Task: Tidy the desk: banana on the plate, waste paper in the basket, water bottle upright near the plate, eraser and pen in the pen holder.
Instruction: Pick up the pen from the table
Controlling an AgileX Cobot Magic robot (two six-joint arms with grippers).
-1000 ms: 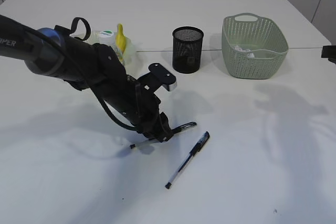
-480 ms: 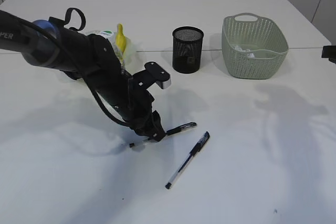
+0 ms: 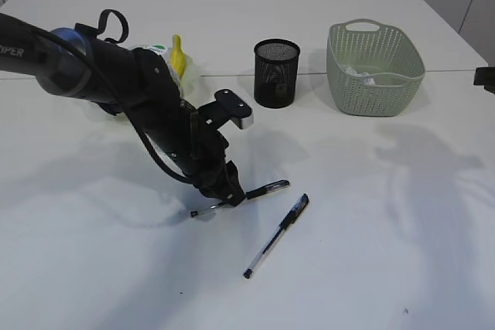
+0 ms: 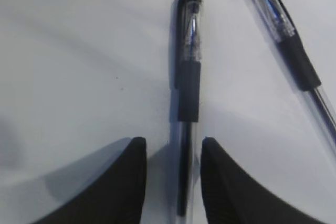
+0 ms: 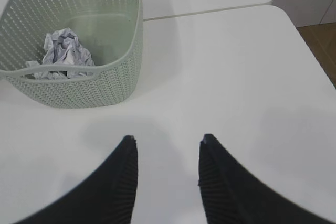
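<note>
Two pens lie on the white desk (image 3: pixel 371 214). My left gripper (image 3: pixel 228 197) is down on the desk, open, with its jaws on either side of the clear barrel of the upper pen (image 3: pixel 267 188). In the left wrist view this pen (image 4: pixel 188 77) runs out from between the fingertips of the left gripper (image 4: pixel 174 140), with a gap on the left side. The second pen (image 4: pixel 294 56) (image 3: pixel 277 235) lies free to the right. My right gripper (image 5: pixel 168 137) is open and empty in front of the basket (image 5: pixel 94 85), which holds the waste paper (image 5: pixel 65 51). The eraser is out of view.
The black mesh pen holder (image 3: pixel 276 73) stands at the back centre, left of the basket (image 3: pixel 375 67). The banana (image 3: pixel 177 56), the plate (image 3: pixel 191 76) and a white bottle cap (image 3: pixel 158 50) show behind my left arm. The desk's right edge (image 5: pixel 294 24) is close to the right gripper.
My left arm has shifted slightly and its gripper sits a little further left along the pen. Neither pen has moved, and the right gripper is still.
</note>
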